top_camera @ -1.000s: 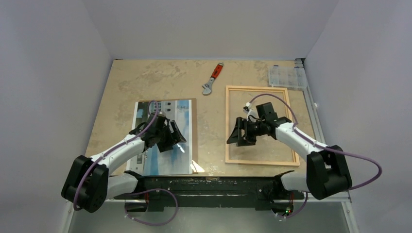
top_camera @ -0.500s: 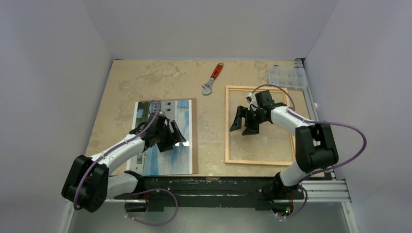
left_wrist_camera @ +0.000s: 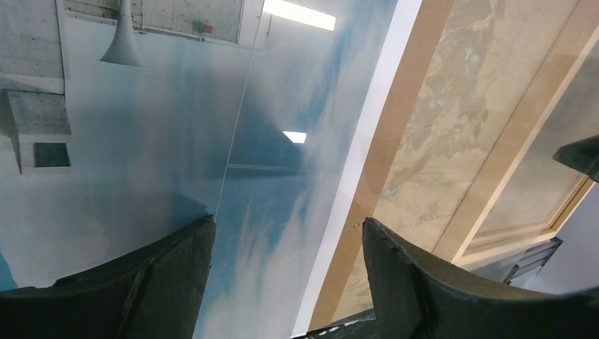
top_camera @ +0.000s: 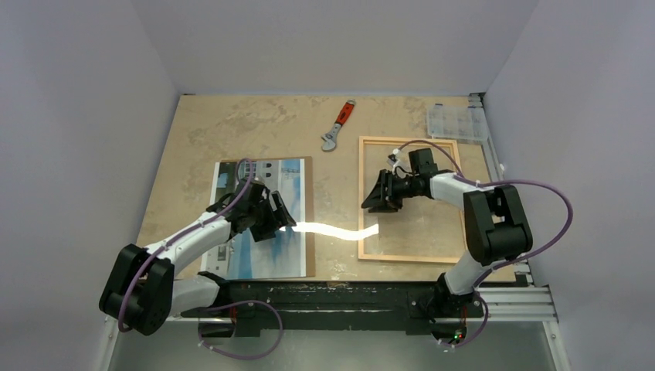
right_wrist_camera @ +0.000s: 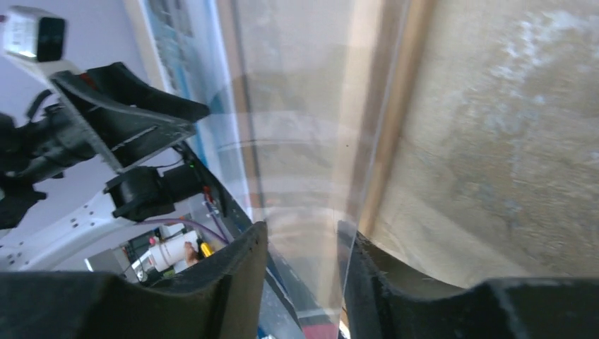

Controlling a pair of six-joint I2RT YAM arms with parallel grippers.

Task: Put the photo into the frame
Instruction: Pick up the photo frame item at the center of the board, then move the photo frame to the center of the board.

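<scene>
Top external view, starting at the left: my left gripper [top_camera: 274,216] is over the photo [top_camera: 266,255]. The photo lies face up on the brown backing board [top_camera: 310,193] on the left half of the bench [top_camera: 255,124], apart from the frame. The left wrist view shows my left fingers [left_wrist_camera: 141,282] spread wide with nothing between them. Below them is the print's blue sky, with its white border and the board's brown edge to the right.

A bright streak of glare [top_camera: 332,230] runs from the photo's right edge across the bench to the frame's left strip. Farther back, between photo and frame, lies a wrench [top_camera: 338,124] with an orange handle.

The frame [top_camera: 405,140] lies flat on the right half of the bench. My right gripper [top_camera: 371,202] sits at its left strip, pointing left. In the right wrist view a clear sheet [right_wrist_camera: 304,141] runs up between my right fingers [right_wrist_camera: 233,282], which stand a narrow gap apart. I cannot tell whether they pinch it. A clear compartment box [top_camera: 456,121] sits in the far right corner.
</scene>
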